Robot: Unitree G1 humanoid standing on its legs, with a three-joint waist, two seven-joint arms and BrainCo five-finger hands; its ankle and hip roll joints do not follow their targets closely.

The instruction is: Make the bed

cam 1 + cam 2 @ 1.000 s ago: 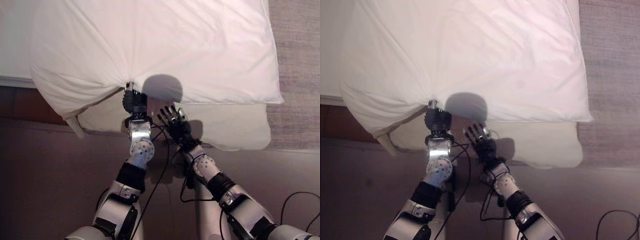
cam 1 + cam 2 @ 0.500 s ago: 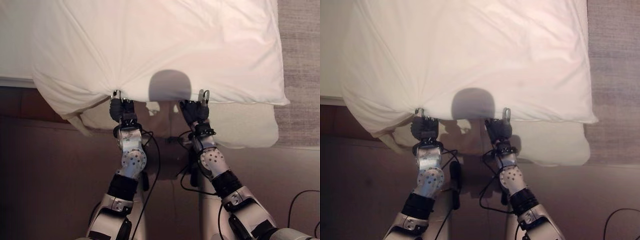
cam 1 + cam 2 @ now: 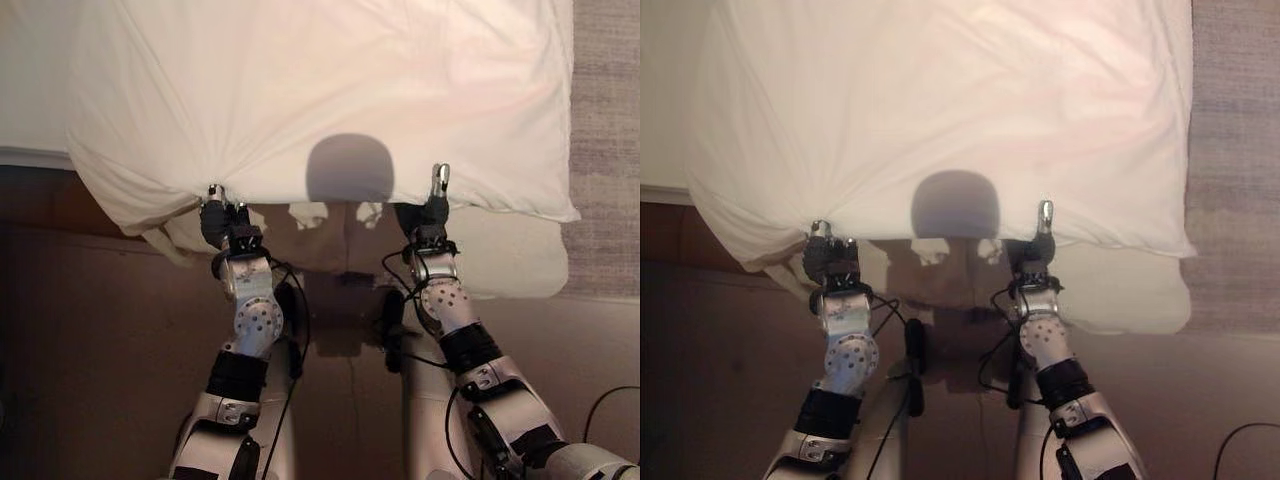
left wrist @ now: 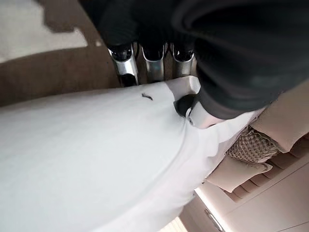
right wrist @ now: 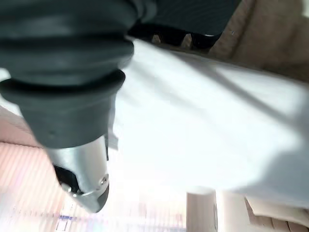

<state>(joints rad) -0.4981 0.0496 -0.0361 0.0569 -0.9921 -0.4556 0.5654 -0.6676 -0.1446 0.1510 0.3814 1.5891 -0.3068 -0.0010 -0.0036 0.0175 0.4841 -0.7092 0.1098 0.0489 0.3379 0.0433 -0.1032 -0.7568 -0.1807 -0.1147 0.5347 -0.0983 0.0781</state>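
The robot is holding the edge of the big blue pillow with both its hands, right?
Not quite: the pillow is white, not blue, as the left eye view shows. And only the left hand grips its near edge, fingers pinching the cloth; the right hand is open at the edge.

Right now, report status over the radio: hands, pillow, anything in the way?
Left hand shut on the near edge of the white pillow, right hand open at the edge. Second pillow lies underneath it. Nothing blocking.
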